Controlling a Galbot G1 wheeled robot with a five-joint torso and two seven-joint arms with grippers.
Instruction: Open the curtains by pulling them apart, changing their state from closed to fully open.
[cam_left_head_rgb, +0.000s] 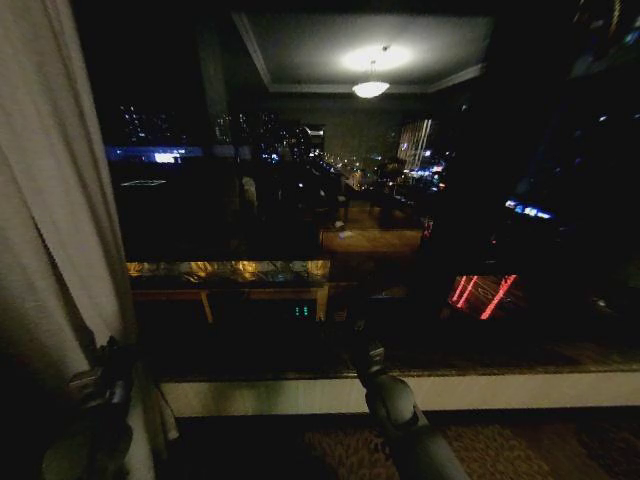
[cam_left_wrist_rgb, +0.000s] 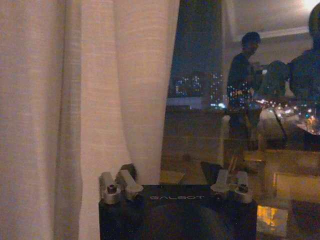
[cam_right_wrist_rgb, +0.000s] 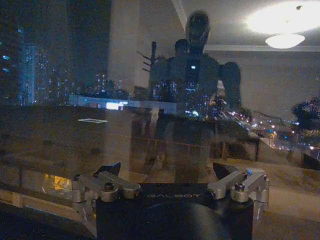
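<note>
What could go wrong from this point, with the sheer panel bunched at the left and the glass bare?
1. The left gripper is open beside the sheer curtain; the loose fabric edge could snag on a finger if the arm moves.
2. The right gripper, open too, points at the bare window glass above the sill; reaching further may bump it.

Both grippers, left (cam_left_wrist_rgb: 177, 172) and right (cam_right_wrist_rgb: 167, 172), have black housings lettered GALBOT, silver screwed finger linkages, and dark fingertips.

Dark night window (cam_left_head_rgb: 400, 200) reflecting ceiling lamp (cam_left_head_rgb: 371, 88); pale sill (cam_left_head_rgb: 450, 390), patterned carpet (cam_left_head_rgb: 350, 450)
</note>
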